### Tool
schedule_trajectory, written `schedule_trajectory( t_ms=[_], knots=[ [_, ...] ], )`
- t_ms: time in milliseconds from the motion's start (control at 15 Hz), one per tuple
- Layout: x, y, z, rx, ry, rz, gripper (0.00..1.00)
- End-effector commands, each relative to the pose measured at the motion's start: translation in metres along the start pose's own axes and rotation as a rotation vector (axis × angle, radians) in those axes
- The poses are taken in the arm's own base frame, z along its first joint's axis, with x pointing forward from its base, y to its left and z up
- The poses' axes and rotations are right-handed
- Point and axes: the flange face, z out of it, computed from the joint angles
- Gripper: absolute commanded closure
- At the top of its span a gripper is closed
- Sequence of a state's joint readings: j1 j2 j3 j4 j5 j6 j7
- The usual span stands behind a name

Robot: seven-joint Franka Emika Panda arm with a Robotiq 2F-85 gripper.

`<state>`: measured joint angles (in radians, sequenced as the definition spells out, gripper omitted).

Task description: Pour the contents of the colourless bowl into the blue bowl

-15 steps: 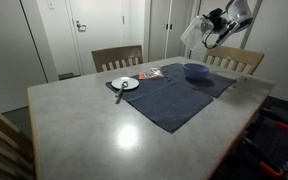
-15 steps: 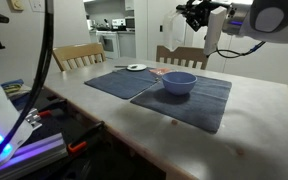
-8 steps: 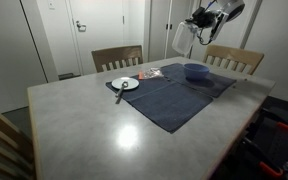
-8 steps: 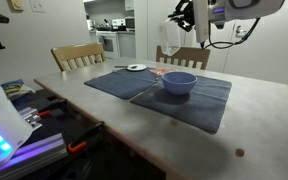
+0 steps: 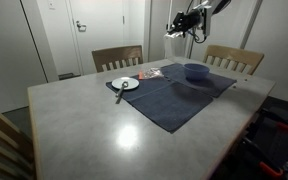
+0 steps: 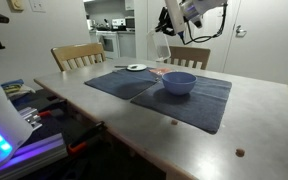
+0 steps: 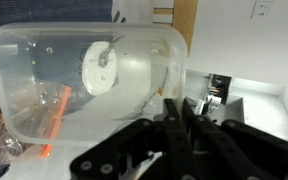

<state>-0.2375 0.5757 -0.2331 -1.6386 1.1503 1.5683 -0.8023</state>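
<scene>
grip: colourless bowl [image 7: 84, 80] is pinched at rim by closed gripper [image 7: 174, 110] | pos: held tilted (on edge) in the air off to the left of blue bowl [image 5: 195, 71]

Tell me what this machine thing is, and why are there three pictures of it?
It is a robot arm, and a person steers it from somewhere else. At its end is a claw that pinches like fingers. Two pictures come from cameras standing in the room, looking at the table from different spots. The third comes from a little camera on the arm's wrist, right behind the claw. The claw is shut on the rim of a see-through plastic bowl and holds it high in the air. On the table lie dark blue mats, a blue bowl and a white plate.
</scene>
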Motion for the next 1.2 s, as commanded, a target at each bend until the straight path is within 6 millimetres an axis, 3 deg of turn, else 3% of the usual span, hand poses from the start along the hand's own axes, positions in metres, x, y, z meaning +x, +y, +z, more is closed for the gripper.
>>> schedule_trajectory(
  t_ms=[0,200,800,1133],
  knots=[
    [-0.021,-0.024,0.036,-0.122,0.016,0.107,0.98],
    [-0.031,-0.035,0.073,-0.212,0.053,0.186,0.98],
    [-0.071,-0.062,0.138,-0.557,0.106,0.271,0.98],
    [-0.081,-0.064,0.200,-0.705,0.126,0.293,0.98]
  ],
)
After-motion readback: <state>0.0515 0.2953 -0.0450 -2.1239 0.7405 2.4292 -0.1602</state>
